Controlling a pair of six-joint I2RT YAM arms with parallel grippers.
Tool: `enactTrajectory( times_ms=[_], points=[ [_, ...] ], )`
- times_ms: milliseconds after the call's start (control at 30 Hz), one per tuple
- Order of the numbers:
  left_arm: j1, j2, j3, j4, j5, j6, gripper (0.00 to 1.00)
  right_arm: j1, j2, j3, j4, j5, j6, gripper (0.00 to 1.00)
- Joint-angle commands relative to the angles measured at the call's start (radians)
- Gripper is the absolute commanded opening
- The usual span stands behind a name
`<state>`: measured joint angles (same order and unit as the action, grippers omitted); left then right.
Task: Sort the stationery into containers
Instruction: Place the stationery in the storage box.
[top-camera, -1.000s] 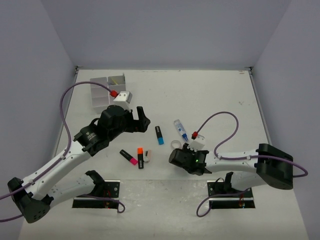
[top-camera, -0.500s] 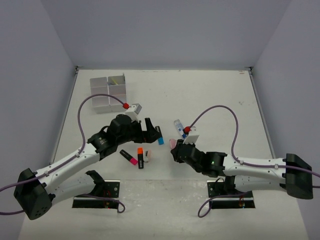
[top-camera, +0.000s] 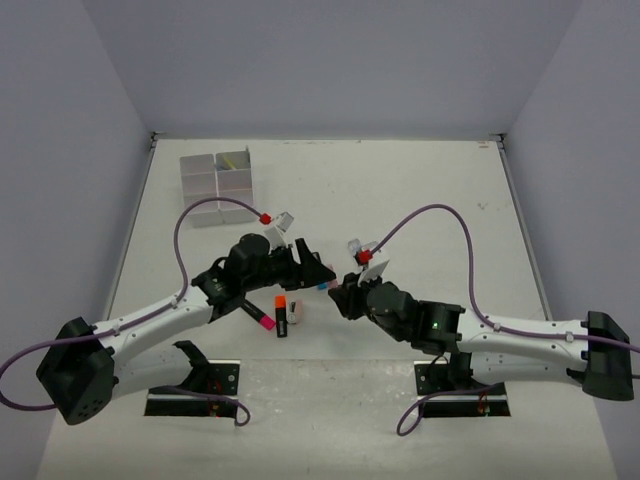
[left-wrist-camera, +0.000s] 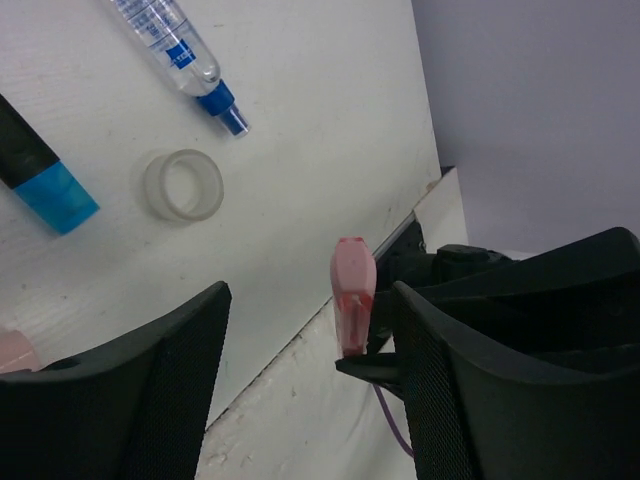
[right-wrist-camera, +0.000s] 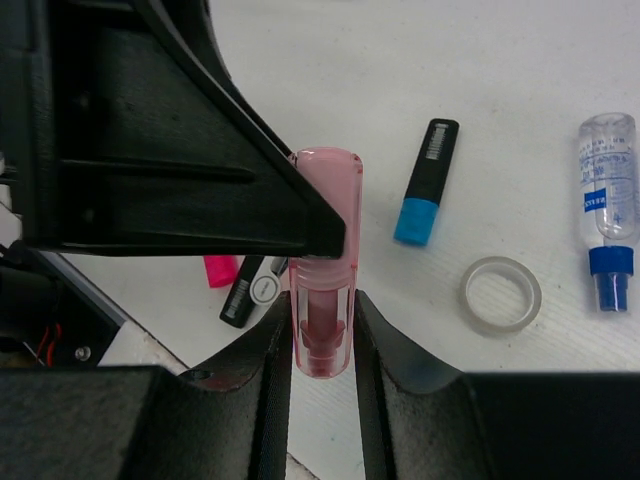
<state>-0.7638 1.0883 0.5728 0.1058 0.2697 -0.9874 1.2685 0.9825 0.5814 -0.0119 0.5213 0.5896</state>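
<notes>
Pink translucent stick (right-wrist-camera: 322, 250) clamped in right gripper (right-wrist-camera: 322, 345), left gripper (left-wrist-camera: 308, 300) spread wide just beside it

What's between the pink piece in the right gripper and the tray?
The open left gripper sits right beside the pink piece held in the right gripper, and its wrist lies on the line to the tray at far left.

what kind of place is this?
Probably a robot lab test cell: white table walled by bare grey panels, left arm and right arm bolted at its near edge, plus a divided tray.
</notes>
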Motion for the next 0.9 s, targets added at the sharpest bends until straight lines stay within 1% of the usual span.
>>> enactTrajectory(
  times_ms=[0,100,133,167,200,233,267,300,333,367,400,467,500,567,633,667,733,867],
  points=[
    [-0.012,0.039,0.020,0.094,0.054,-0.032,0.54,0.024,0.014,0.063,0.079,0.004,-0.062,0.00],
    [-0.018,0.050,0.023,0.116,0.062,-0.038,0.30,0.025,0.031,0.073,0.088,0.006,-0.077,0.00],
    [-0.019,0.048,0.029,0.119,0.063,-0.035,0.18,0.025,0.039,0.078,0.093,0.010,-0.081,0.00],
    [-0.020,0.045,0.038,0.120,0.062,-0.028,0.00,0.025,0.048,0.081,0.098,0.017,-0.086,0.00],
    [-0.022,0.045,0.045,0.120,0.057,-0.028,0.00,0.023,0.053,0.081,0.098,0.017,-0.086,0.00],
    [-0.022,0.039,0.067,0.097,0.024,-0.013,0.00,0.025,0.061,0.077,0.111,0.023,-0.090,0.05],
    [-0.020,0.035,0.080,0.076,0.005,0.001,0.00,0.025,0.061,0.071,0.121,0.023,-0.090,0.17],
    [-0.019,0.031,0.114,0.035,-0.047,0.028,0.00,0.025,0.059,0.062,0.128,0.039,-0.091,0.61],
    [-0.019,0.033,0.151,-0.059,-0.105,0.078,0.00,0.025,0.055,0.057,0.120,0.053,-0.078,0.89],
    [-0.015,0.043,0.198,-0.155,-0.191,0.118,0.00,0.024,0.044,0.046,0.105,0.072,-0.061,0.97],
    [-0.009,0.054,0.248,-0.244,-0.288,0.152,0.00,0.023,0.032,0.034,0.090,0.092,-0.045,0.99],
    [0.017,0.089,0.389,-0.419,-0.608,0.190,0.00,0.018,-0.018,0.020,0.018,0.195,0.032,0.99],
    [0.044,0.120,0.435,-0.455,-0.693,0.204,0.00,0.017,-0.038,0.009,-0.045,0.225,0.090,0.99],
    [0.085,0.161,0.504,-0.494,-0.852,0.207,0.00,0.014,-0.076,-0.018,-0.106,0.266,0.155,0.99],
    [0.166,0.222,0.552,-0.484,-0.930,0.225,0.00,0.007,-0.135,-0.058,-0.129,0.286,0.194,0.99],
    [0.205,0.228,0.577,-0.483,-0.948,0.221,0.00,0.006,-0.140,-0.073,-0.132,0.287,0.197,0.99],
    [0.300,0.301,0.646,-0.456,-0.998,0.234,0.00,0.006,-0.208,-0.108,-0.131,0.277,0.202,0.99],
    [0.374,0.401,0.693,-0.364,-1.090,0.266,0.00,0.005,-0.318,-0.140,-0.131,0.228,0.165,0.99]
  ],
)
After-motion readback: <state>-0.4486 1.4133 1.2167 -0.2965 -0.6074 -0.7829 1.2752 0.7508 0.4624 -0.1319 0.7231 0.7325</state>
